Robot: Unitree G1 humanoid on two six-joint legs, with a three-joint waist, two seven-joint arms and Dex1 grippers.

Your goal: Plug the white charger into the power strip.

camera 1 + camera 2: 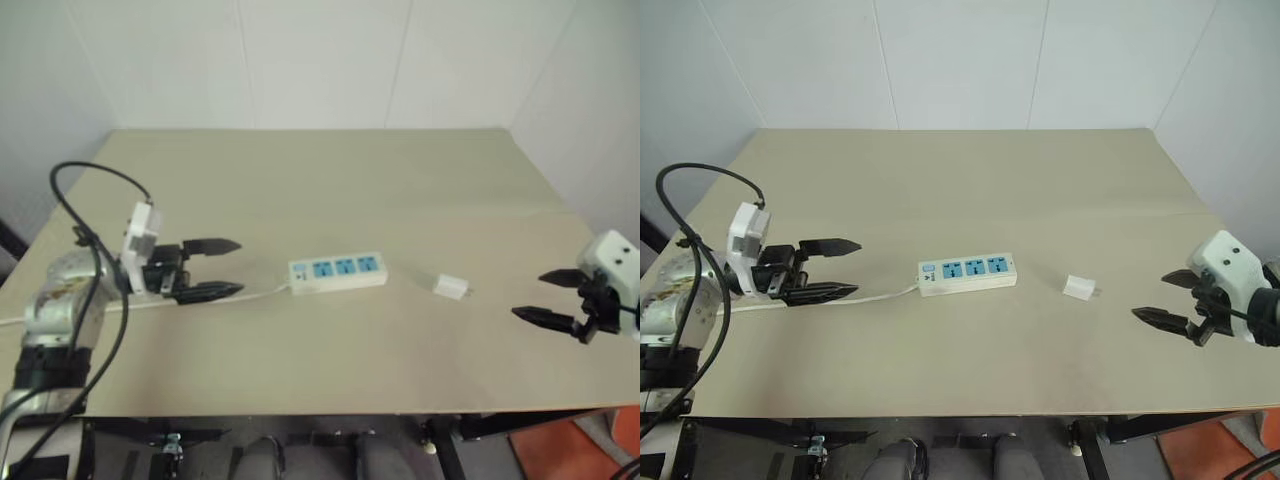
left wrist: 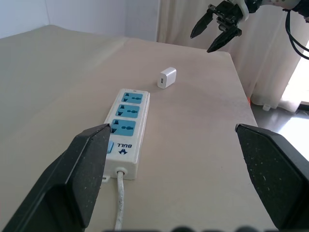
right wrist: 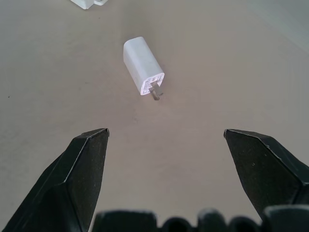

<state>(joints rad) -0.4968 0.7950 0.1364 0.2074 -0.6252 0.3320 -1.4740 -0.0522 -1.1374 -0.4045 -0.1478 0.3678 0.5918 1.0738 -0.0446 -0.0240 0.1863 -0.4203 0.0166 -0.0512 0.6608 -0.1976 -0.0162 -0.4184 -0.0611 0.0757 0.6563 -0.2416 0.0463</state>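
Observation:
The power strip (image 1: 338, 272), a white bar with three blue sockets, lies flat in the middle of the beige table (image 1: 330, 180). Its thin cord (image 1: 258, 292) runs left toward my left gripper (image 1: 225, 268), which hovers open and empty just left of the strip, fingers pointing at it. The white charger (image 1: 450, 287) lies on its side a little right of the strip, prongs toward my right gripper (image 1: 545, 296). That gripper is open and empty near the table's right edge, a hand's width from the charger. The right wrist view has the charger (image 3: 143, 66) ahead of the spread fingers.
White walls stand behind the table's far edge. Bare tabletop surrounds the strip and the charger. An orange object (image 1: 590, 450) sits on the floor below the table's front right corner.

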